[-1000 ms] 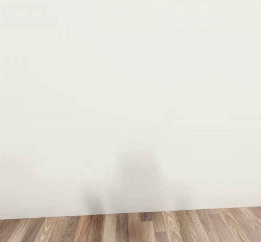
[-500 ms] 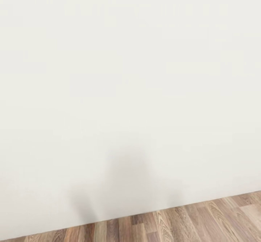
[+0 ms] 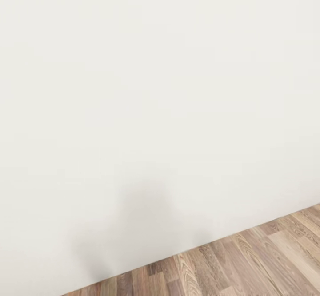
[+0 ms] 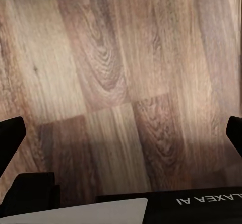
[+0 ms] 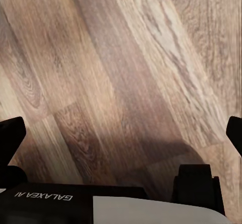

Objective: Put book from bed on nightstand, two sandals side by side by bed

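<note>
The book, the bed, the nightstand and the blue sandals are out of view. A white wall (image 3: 146,87) stands right in front of me in the head view, with wood-plank floor (image 3: 249,260) at its foot. My left gripper (image 4: 121,133) hangs open over bare floor planks (image 4: 106,63), its black fingertips (image 4: 10,138) far apart with nothing between them. My right gripper (image 5: 121,133) is likewise open above the planks (image 5: 126,68), its black fingertips (image 5: 11,136) spread wide and empty.
A faint grey shadow (image 3: 142,216) falls on the wall low down. The line where wall meets floor runs slanted, rising toward the right. The floor widens toward the lower right of the head view.
The whole head view has shifted: the wall's foot now slants more and more floor shows at the lower right, so the camera has turned. The shadow on the wall has slid leftward.
</note>
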Controlling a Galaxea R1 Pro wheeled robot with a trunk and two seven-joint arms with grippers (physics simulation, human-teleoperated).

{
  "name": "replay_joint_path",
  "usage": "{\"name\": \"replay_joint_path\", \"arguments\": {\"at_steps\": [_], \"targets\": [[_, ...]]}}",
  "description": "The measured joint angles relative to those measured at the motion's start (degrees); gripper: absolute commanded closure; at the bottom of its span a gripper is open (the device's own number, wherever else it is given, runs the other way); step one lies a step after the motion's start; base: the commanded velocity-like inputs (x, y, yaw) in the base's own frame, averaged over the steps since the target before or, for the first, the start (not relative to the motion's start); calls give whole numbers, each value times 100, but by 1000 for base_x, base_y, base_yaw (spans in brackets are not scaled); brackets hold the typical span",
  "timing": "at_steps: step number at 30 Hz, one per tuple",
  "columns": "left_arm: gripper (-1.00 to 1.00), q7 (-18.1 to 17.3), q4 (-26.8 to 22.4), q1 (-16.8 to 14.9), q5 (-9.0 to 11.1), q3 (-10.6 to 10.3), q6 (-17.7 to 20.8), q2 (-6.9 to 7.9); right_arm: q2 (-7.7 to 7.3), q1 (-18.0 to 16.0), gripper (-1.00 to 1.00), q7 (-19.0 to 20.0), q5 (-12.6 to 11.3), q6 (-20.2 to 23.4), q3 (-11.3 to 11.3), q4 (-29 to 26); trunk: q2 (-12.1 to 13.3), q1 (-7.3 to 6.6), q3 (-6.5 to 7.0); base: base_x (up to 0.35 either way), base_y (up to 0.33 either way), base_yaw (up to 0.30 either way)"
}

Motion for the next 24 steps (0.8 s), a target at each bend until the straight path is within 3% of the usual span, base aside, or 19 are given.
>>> {"name": "replay_joint_path", "arguments": {"at_steps": [24], "targets": [[-100,0,-1,0,-9,0,2,0,0,0,-100,0,0,2,0,0,0,0,0,0,0,-266]]}}
